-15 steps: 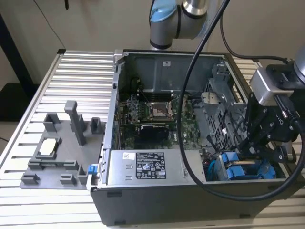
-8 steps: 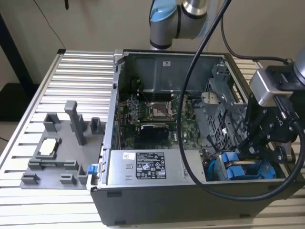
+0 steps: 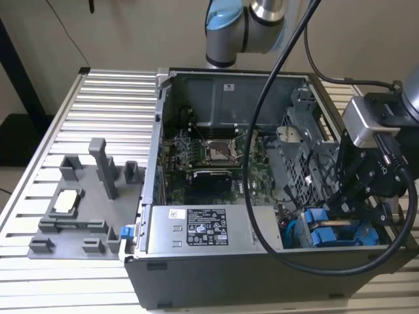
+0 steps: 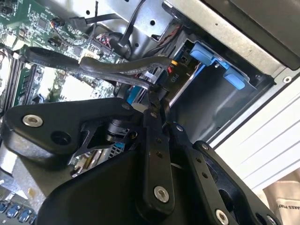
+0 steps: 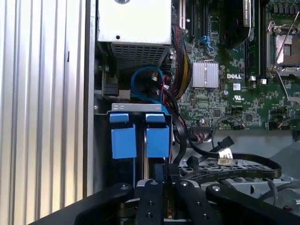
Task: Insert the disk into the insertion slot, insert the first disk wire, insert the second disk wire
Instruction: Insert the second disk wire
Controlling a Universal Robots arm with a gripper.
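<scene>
Disk (image 3: 335, 233) in its blue carrier is already sitting in the insertion slot (image 3: 308, 171) at the case's lower corner; gripper (image 4: 154, 104) is pinching narrow on a black wire (image 4: 93, 65) connector, hovering just beside the disk's end for plugging

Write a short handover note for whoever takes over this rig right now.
Gripper: shut on the black flat wire, at its end by the drive.
Silver hard drive in its blue plastic carrier: already sitting in the grey sheet-metal drive bay.
Done: disk insertion.
Left: the wires; whether either is seated cannot be told.
</scene>
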